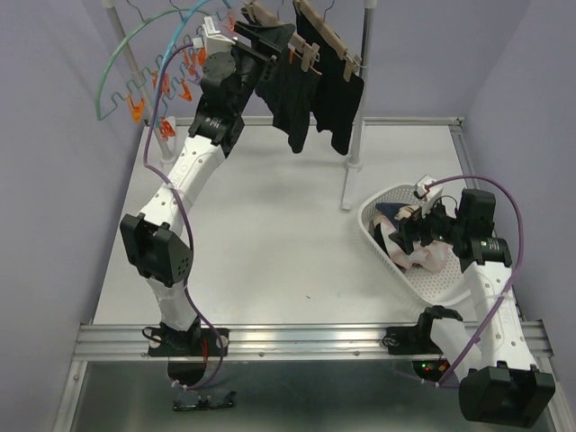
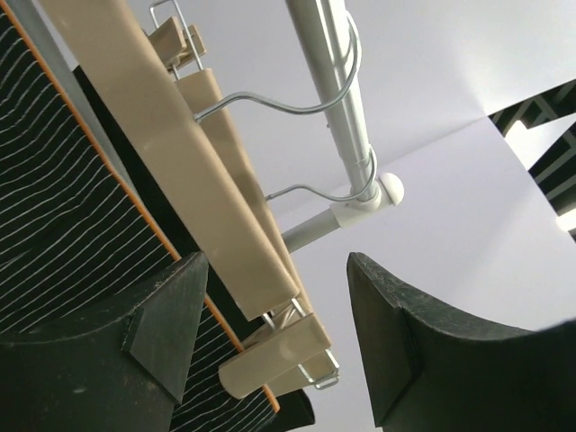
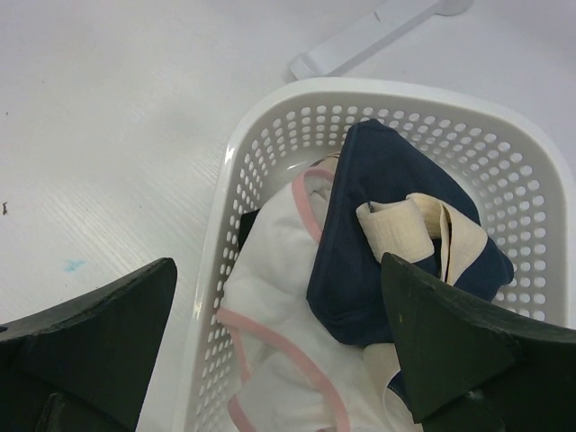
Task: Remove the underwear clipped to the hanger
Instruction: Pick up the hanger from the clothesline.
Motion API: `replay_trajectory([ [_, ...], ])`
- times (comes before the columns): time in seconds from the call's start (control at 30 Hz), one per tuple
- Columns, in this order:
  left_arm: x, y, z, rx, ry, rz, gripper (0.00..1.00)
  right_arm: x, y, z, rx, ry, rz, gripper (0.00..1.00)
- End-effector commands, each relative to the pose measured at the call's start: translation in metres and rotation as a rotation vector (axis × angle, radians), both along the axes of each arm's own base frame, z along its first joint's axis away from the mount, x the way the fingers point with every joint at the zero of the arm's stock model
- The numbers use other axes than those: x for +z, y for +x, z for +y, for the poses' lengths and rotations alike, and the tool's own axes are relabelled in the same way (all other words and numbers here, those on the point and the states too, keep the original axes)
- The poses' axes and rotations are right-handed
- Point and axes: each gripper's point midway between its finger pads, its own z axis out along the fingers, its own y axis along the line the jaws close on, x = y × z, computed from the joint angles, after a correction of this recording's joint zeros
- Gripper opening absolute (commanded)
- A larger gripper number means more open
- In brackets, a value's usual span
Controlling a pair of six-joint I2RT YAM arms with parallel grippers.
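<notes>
Up at the middle of the far side of the table (image 1: 270, 225), the left gripper (image 1: 265, 38) is raised to the rail (image 1: 360, 81) of a drying rack, just beside the wooden hangers (image 1: 310, 36). From these hangers the black underwear (image 1: 310, 90) hangs down, clipped at its upper edge. In the left wrist view the two black fingers (image 2: 117, 360) stand apart with a clear gap. The wooden clip (image 2: 274, 355) at the end of one hanger lies in this gap, closer to the left finger, and I cannot tell if it touches it. The jaws are open and hold nothing. Left of the clip there is a black cloth with thin white stripes and an orange edge (image 2: 63, 207); how it is fastened is hidden. A teal hanger (image 1: 144, 63) with orange clips (image 1: 184, 88) hangs further left. At the right side of the table the right gripper (image 1: 409, 236) hovers over a white perforated basket (image 1: 432, 286), and its jaws are spread wide with nothing between them. Inside the basket lie a navy underwear with a beige waistband (image 3: 387, 198) and, partly under it, a white underwear with pink trim (image 3: 279, 261). Both are loose in the basket and apart from the fingers.
</notes>
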Motion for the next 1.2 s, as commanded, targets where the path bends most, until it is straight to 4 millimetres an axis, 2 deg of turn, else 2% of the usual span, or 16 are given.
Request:
replay_trajectory([
  [0.0, 0.048, -0.014, 0.008, -0.018, -0.076, -0.097, 0.73, 0.005, 0.003, 0.0, 0.004, -0.002, -0.044, 1.0],
  [0.23, 0.041, 0.001, 0.0, -0.04, -0.093, -0.06, 0.72, 0.006, 0.003, -0.001, -0.001, -0.004, -0.048, 1.0],
  [0.53, 0.032, 0.0, 0.01, 0.009, -0.088, -0.021, 0.72, 0.007, 0.003, -0.001, -0.003, -0.004, -0.05, 1.0],
  [0.73, 0.024, 0.009, 0.003, -0.01, -0.099, 0.005, 0.72, 0.006, 0.003, -0.001, -0.004, -0.005, -0.047, 1.0],
  [1.17, 0.038, 0.023, -0.003, -0.032, -0.177, -0.001, 0.7, 0.005, 0.003, -0.002, -0.007, -0.009, -0.047, 1.0],
])
